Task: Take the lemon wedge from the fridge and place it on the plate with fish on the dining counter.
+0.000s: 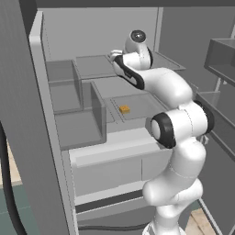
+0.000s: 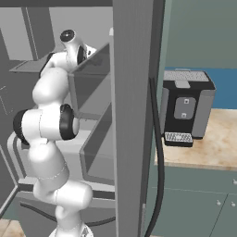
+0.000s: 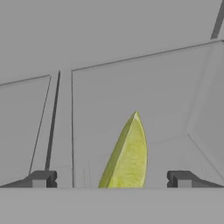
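Note:
In the hand view the lemon wedge (image 3: 127,156), yellow-green and pointed, lies on a grey fridge shelf right between my two fingertips (image 3: 43,179). My gripper (image 3: 111,181) is open, one fingertip on each side of the wedge and apart from it. In the left base view my arm reaches into the open fridge (image 1: 92,92) over an upper shelf, the hand hidden behind the wrist. The right base view has the arm going in past the fridge door edge (image 2: 134,115). The plate with fish and the dining counter are out of view.
A small orange-yellow piece (image 1: 124,109) lies on a lower fridge shelf below my forearm. Clear bins (image 1: 75,110) stand at the shelf's left. A black and grey coffee machine (image 2: 185,109) sits on a beige counter with grey-green cabinets at the right.

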{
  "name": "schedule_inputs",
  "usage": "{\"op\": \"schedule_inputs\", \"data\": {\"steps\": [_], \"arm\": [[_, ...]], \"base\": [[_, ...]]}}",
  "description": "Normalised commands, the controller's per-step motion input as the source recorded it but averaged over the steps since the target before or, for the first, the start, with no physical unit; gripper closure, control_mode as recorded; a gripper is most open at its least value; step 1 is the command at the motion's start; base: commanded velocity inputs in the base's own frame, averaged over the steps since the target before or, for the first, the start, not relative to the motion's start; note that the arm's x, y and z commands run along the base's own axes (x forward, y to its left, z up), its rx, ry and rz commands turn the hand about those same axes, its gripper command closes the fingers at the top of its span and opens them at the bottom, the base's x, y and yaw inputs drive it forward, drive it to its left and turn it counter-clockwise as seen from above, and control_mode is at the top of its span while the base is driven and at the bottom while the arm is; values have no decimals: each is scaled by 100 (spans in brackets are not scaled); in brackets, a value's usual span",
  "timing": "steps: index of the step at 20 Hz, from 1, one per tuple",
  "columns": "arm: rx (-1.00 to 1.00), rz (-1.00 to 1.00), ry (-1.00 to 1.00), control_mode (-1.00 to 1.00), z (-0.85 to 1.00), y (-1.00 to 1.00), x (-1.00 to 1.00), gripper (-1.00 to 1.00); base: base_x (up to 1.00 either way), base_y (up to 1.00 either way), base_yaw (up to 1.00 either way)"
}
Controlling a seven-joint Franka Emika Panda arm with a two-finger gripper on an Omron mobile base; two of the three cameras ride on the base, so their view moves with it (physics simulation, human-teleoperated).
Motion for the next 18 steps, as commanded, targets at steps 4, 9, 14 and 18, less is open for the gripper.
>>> {"op": "schedule_inputs", "data": {"steps": [4,9,14,18], "arm": [[0,0,0,-100,-13,0,31,-100],[0,0,0,-100,-36,0,0,100],[0,0,-2,-100,-11,0,0,100],[0,0,0,-100,0,0,0,100]], "base": [[0,0,0],[0,0,0],[0,0,0],[0,0,0]]}}
